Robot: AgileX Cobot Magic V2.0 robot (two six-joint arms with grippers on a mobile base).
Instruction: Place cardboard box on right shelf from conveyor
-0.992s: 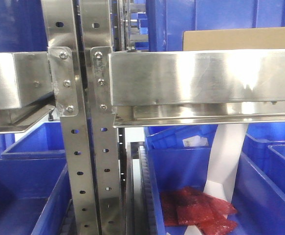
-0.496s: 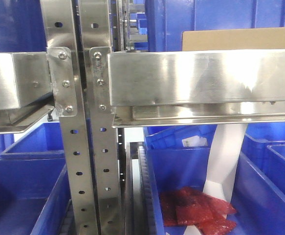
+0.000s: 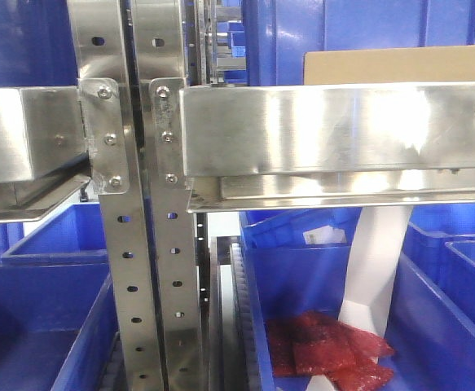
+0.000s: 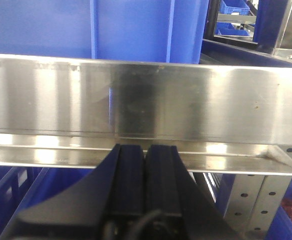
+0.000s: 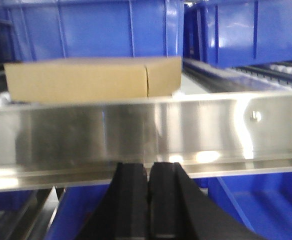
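Facing the right shelf (image 5: 135, 135), both tools (image 5: 148, 172) (image 4: 144, 152) closed, empty.

The right shelf (image 3: 335, 130), shiny steel with a broad reflective front lip and bolted to perforated uprights (image 3: 172, 285), carries the plain tan cardboard box (image 5: 93, 77), which lies flat on it behind the lip, its top edge showing above

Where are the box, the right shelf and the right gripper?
box (image 5: 85, 77): right wrist view, front face.
right shelf (image 3: 335, 126): front view, middle of the shiny front lip.
right gripper (image 5: 149, 187): right wrist view, seam between the closed black fingers.
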